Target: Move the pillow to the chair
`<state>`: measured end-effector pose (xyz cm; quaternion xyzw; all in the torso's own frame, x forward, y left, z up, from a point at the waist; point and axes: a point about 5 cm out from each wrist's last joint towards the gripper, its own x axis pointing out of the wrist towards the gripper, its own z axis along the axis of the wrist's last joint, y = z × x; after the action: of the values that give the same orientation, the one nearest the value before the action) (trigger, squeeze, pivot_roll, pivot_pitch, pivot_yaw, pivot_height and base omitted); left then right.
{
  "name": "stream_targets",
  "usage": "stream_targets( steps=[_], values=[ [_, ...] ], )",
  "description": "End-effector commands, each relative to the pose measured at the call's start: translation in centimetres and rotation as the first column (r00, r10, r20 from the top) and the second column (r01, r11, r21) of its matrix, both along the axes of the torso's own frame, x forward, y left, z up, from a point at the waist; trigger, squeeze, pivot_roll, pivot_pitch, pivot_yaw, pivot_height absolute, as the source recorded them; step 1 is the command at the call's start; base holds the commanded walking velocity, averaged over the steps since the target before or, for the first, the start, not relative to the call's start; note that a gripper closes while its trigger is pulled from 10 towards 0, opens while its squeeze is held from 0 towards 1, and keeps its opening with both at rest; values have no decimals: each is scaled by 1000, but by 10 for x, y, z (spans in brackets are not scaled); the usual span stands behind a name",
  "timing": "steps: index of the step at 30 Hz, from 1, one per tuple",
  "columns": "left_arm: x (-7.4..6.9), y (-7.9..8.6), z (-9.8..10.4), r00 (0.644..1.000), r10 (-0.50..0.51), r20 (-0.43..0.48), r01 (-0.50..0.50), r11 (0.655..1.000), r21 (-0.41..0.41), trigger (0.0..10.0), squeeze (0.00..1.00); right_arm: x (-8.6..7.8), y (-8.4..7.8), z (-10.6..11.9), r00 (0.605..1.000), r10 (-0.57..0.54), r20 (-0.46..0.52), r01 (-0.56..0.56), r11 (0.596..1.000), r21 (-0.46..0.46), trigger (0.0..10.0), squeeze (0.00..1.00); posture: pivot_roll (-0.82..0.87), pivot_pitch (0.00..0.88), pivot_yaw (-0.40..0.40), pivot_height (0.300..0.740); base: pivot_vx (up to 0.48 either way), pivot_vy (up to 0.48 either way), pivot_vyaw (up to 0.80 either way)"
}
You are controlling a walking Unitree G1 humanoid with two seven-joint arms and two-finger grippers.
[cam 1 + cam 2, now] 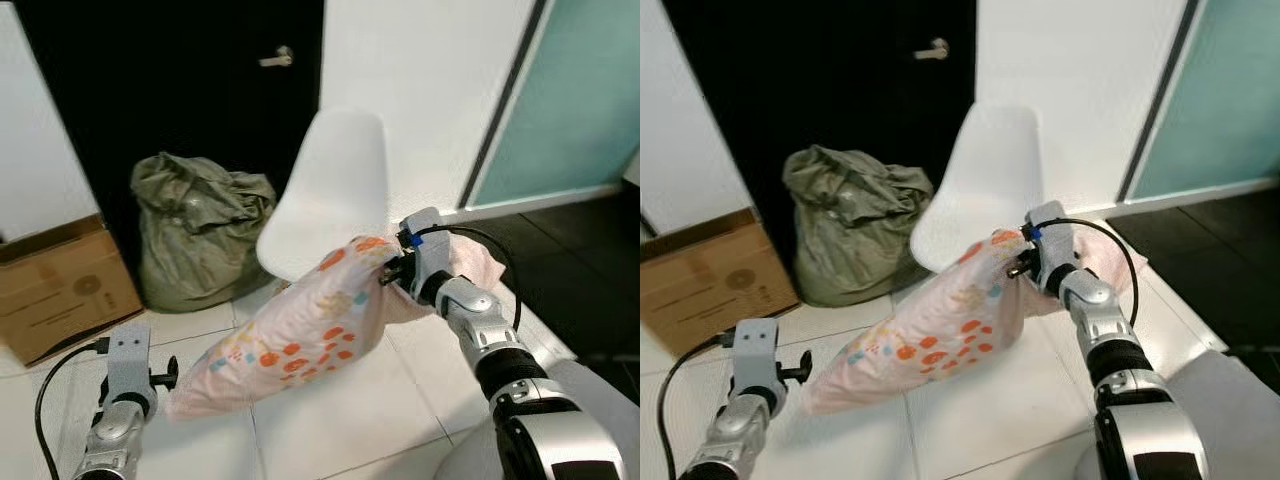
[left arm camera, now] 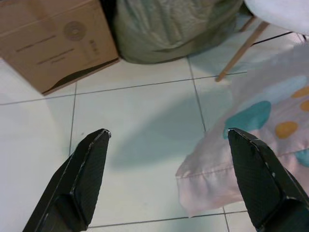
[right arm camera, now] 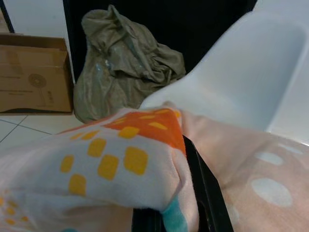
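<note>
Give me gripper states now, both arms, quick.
Left gripper: open, empty, low beside the pillow's lower end.
Right gripper: shut on the pillow's upper end, at the white chair.

Bright, even light; perhaps slight blur

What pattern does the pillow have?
The pillow is pale pink with orange, yellow and teal spots; the right wrist view shows it best.

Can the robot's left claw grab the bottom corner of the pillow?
Probably yes. The left claw is open, the pillow corner hangs just beside one finger, and nothing lies between them, only bare floor tiles.
</note>
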<state>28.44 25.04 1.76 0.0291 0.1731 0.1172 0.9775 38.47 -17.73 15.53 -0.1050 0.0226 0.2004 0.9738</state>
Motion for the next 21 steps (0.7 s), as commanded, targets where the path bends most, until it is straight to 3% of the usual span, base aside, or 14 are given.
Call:
stream_targets(
  steps=[1, 21],
  values=[
    [-3, -1, -4, 1000, -4, -25, 4, 1000, -4, 10000, 0, 6, -4, 21, 997, -30, 77, 29, 999, 20, 10000, 0, -193, 44, -72, 740, 259, 0, 0],
    [-2, 2, -3, 1000, -14, -25, 14, 1000, -1, 10000, 0, 8, -1, 27, 995, -38, 89, 34, 998, 49, 10000, 0, -185, 63, -63, 740, 332, 0, 0]
  ],
)
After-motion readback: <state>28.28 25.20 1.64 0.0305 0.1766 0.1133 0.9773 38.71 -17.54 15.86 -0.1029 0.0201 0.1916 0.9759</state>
